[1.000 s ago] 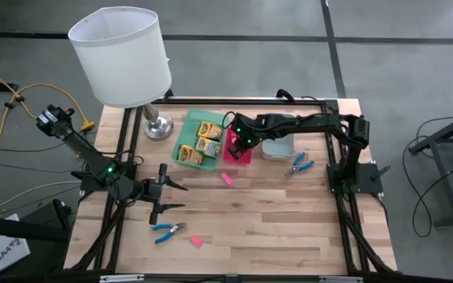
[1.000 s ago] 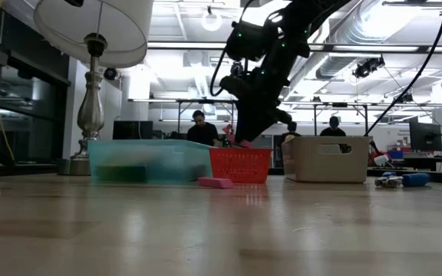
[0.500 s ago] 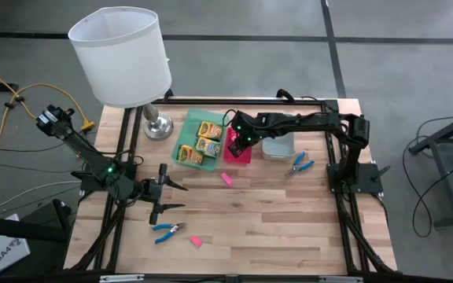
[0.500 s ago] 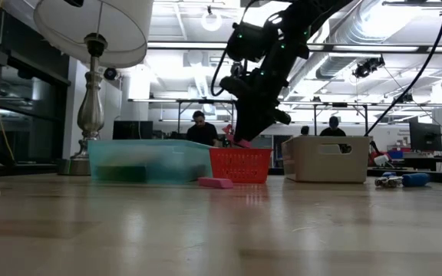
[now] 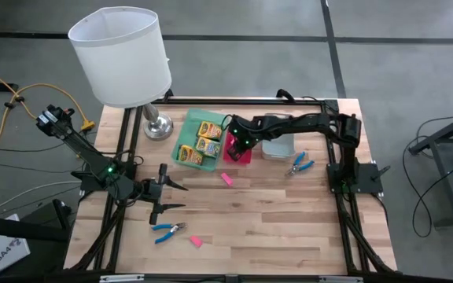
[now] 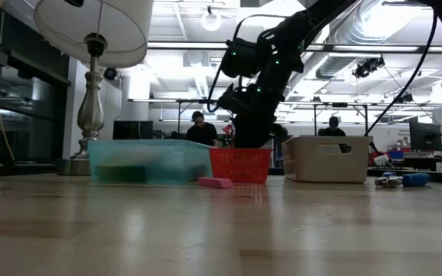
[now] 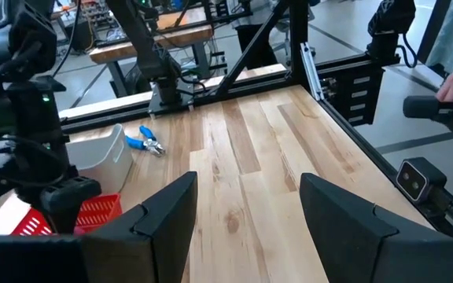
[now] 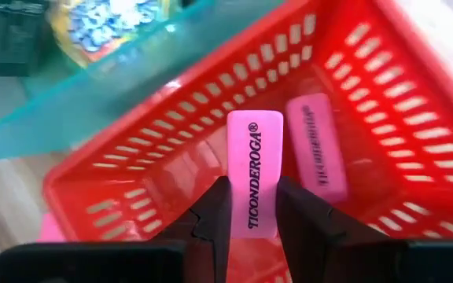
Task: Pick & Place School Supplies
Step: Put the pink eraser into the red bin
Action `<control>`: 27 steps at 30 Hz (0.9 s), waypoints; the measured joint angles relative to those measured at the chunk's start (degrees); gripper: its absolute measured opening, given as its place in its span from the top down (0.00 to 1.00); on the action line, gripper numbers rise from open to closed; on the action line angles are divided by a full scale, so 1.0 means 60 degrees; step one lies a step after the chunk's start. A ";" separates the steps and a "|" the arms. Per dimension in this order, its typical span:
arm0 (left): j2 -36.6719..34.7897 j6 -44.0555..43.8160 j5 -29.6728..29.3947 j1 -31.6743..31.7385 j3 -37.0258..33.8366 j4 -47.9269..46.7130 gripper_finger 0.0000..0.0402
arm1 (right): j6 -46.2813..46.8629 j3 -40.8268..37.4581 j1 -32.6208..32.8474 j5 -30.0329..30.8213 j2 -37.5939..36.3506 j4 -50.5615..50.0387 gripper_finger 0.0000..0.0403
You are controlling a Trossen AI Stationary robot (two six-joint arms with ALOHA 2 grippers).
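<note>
While stretched across, right arm's fingers [image 8: 211, 208] pinch pink eraser [image 8: 254, 173] over red tray [image 8: 415, 118]

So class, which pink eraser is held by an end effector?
The eraser clamped between the right end effector fingers above the red basket; another lies inside it, two lie loose on the table.

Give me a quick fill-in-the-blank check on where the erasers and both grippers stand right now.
1. The right gripper holds a pink eraser over the ____ basket.
2. Inside that basket, ____ eraser already lies.
3. The green tray holds ____ crayon boxes.
4. The left gripper waits above the table with its jaws ____.

Missing words: red; one; three; open
</note>
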 joint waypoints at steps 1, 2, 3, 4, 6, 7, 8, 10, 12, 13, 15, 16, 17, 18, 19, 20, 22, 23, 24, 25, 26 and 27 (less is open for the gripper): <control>-0.0001 -0.0001 0.0002 0.0000 0.0000 0.0013 0.46 | 0.0000 0.0000 0.0000 0.0029 0.0000 -0.0046 0.80; 0.0000 0.0002 0.0002 0.0000 0.0000 0.0008 0.46 | -0.0003 0.0000 -0.0007 0.0029 -0.0004 -0.0048 0.80; 0.0000 0.0001 0.0000 -0.0001 0.0000 0.0001 0.46 | -0.0003 0.0000 -0.0047 0.0026 -0.0003 -0.0044 0.79; 0.0000 -0.0001 0.0003 0.0000 0.0000 0.0005 0.46 | -0.0003 0.0000 -0.0058 0.0025 -0.0004 -0.0047 0.78; -0.0001 0.0003 0.0000 0.0000 0.0000 0.0004 0.46 | -0.0006 0.0000 -0.0066 0.0051 -0.0004 -0.0025 0.75; 0.0000 -0.0001 0.0000 0.0000 0.0000 0.0001 0.46 | -0.0007 0.0000 -0.0066 0.0090 -0.0003 -0.0030 0.73; -0.0004 -0.0001 0.0003 0.0000 0.0000 0.0004 0.46 | -0.0007 0.0000 -0.0066 0.0091 -0.0003 -0.0028 0.71; 0.0000 -0.0004 0.0003 0.0000 0.0000 0.0004 0.46 | -0.0003 0.0000 -0.0066 0.0091 -0.0003 -0.0007 0.69; -0.0002 0.0003 0.0003 0.0000 0.0000 0.0004 0.46 | -0.0006 0.0000 -0.0066 0.0089 -0.0004 -0.0028 0.67; -0.0002 -0.0001 0.0002 0.0000 0.0000 0.0004 0.46 | -0.0006 0.0000 -0.0066 0.0087 -0.0002 -0.0027 0.66; 0.0000 -0.0001 0.0003 -0.0001 0.0000 0.0004 0.46 | -0.0005 0.0000 -0.0066 0.0087 -0.0003 -0.0021 0.66; 0.0000 -0.0001 0.0003 0.0000 0.0000 0.0004 0.46 | -0.0007 0.0000 -0.0066 0.0087 -0.0004 -0.0025 0.66; 0.0000 -0.0001 0.0003 0.0000 0.0000 0.0004 0.46 | -0.0004 0.0000 -0.0066 0.0087 -0.0003 -0.0025 0.66; -0.0002 -0.0001 0.0003 0.0000 0.0000 0.0004 0.46 | -0.0006 0.0000 -0.0066 0.0087 -0.0003 -0.0022 0.67; -0.0004 -0.0001 0.0003 0.0000 0.0000 0.0004 0.46 | -0.0003 0.0000 -0.0066 0.0087 -0.0003 -0.0022 0.67; -0.0001 -0.0001 0.0003 0.0000 0.0000 0.0004 0.46 | -0.0006 0.0000 -0.0066 0.0087 -0.0004 -0.0022 0.68; 0.0000 0.0000 0.0003 -0.0001 0.0000 0.0004 0.46 | -0.0005 0.0000 -0.0066 0.0086 -0.0004 -0.0022 0.68; 0.0000 -0.0001 0.0003 -0.0002 0.0000 0.0004 0.46 | -0.0003 0.0000 -0.0066 0.0086 -0.0004 -0.0018 0.68; -0.0001 -0.0001 0.0003 0.0000 0.0000 0.0004 0.46 | -0.0003 0.0000 -0.0066 0.0084 -0.0004 -0.0015 0.68; -0.0001 -0.0001 0.0003 0.0000 0.0000 0.0004 0.46 | -0.0004 0.0000 -0.0066 0.0084 -0.0004 -0.0001 0.68; -0.0002 -0.0001 0.0003 -0.0001 0.0000 0.0004 0.46 | -0.0003 0.0000 -0.0066 0.0084 -0.0004 0.0043 0.68; -0.0001 -0.0001 0.0003 0.0000 0.0000 0.0004 0.46 | -0.0003 0.0000 -0.0066 0.0080 -0.0004 0.0111 0.68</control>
